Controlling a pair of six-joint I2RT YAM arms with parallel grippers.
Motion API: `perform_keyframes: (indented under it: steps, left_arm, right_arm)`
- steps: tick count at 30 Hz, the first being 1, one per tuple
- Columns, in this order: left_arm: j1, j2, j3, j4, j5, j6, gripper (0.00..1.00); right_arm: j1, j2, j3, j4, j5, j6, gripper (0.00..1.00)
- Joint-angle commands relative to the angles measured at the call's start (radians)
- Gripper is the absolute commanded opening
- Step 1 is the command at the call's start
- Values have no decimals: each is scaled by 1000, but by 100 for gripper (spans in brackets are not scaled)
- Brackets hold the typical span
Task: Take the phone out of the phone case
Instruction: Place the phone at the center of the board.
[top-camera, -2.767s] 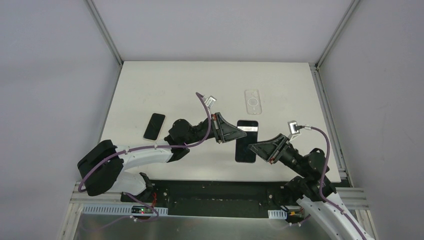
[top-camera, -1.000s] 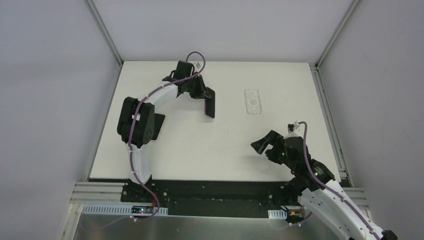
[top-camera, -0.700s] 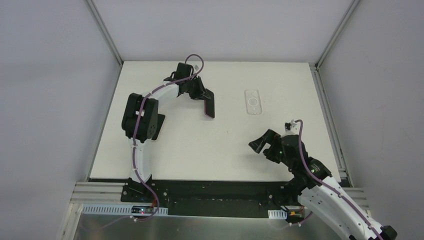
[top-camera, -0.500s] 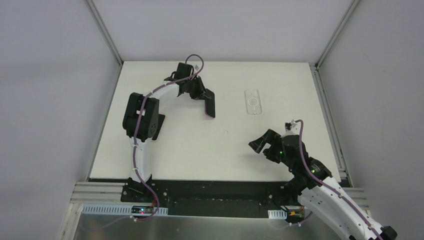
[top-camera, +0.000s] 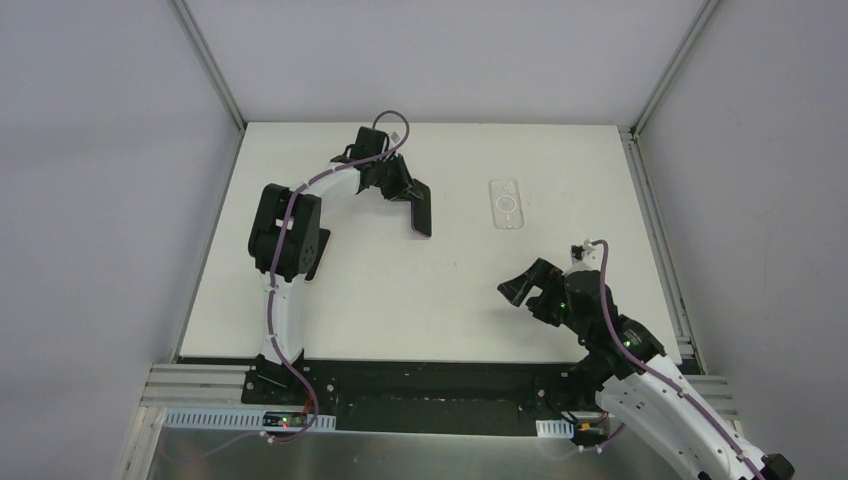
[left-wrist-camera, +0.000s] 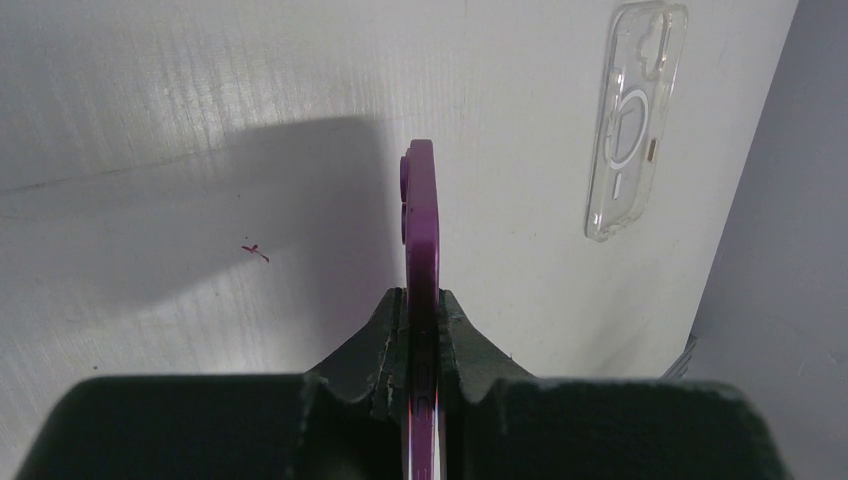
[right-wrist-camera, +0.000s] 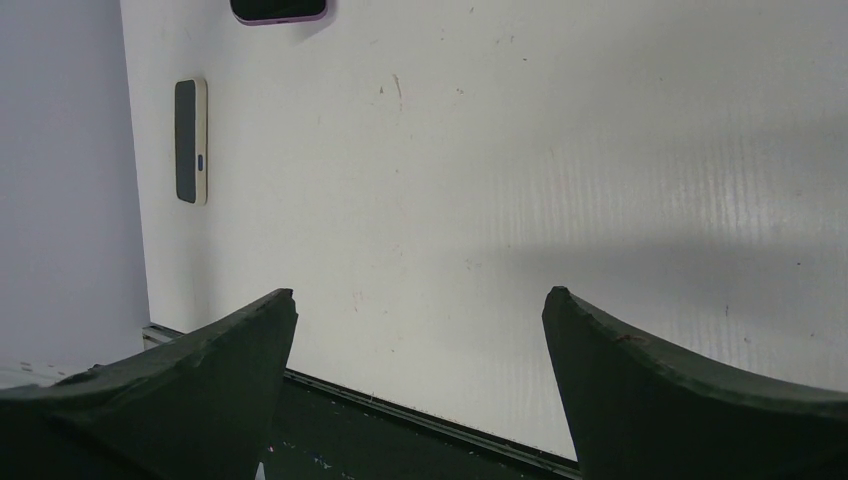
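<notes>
A purple phone (left-wrist-camera: 422, 225) stands edge-on between the fingers of my left gripper (left-wrist-camera: 422, 300), which is shut on it. From above, that gripper (top-camera: 412, 193) holds the phone (top-camera: 424, 214) over the far middle of the table. The clear phone case (top-camera: 506, 203) lies flat and empty to the right of it, also seen from the left wrist as the clear case (left-wrist-camera: 634, 120). My right gripper (top-camera: 527, 283) hovers open over the near right of the table, and nothing lies between its fingers (right-wrist-camera: 250, 340).
A second phone with a pale rim (right-wrist-camera: 190, 140) lies flat at the table's left side, partly hidden from above by the left arm (top-camera: 285, 235). The table's near edge (right-wrist-camera: 420, 420) runs just below my right gripper.
Since the earliest frame, my left gripper has carried the phone from the table's middle to the far side and the right gripper has drawn back. Over the last second almost nothing has moved.
</notes>
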Motion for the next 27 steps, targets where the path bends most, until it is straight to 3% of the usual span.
perform_keyframes:
  steps: [1,11,20,27]
  left_arm:
    - [9,-13,4,41,31,-18,5]
    - [9,4,-23,41,20,-12,6]
    - [11,4,-41,40,20,2,30]
    - [15,-12,-53,40,9,4,36]
  right_arm:
    - [3,-25,10,10,10,-9,97]
    - [3,-18,14,7,11,-16,97]
    - [3,-11,20,-2,23,-29,97]
    - [3,-10,25,-7,28,-33,97]
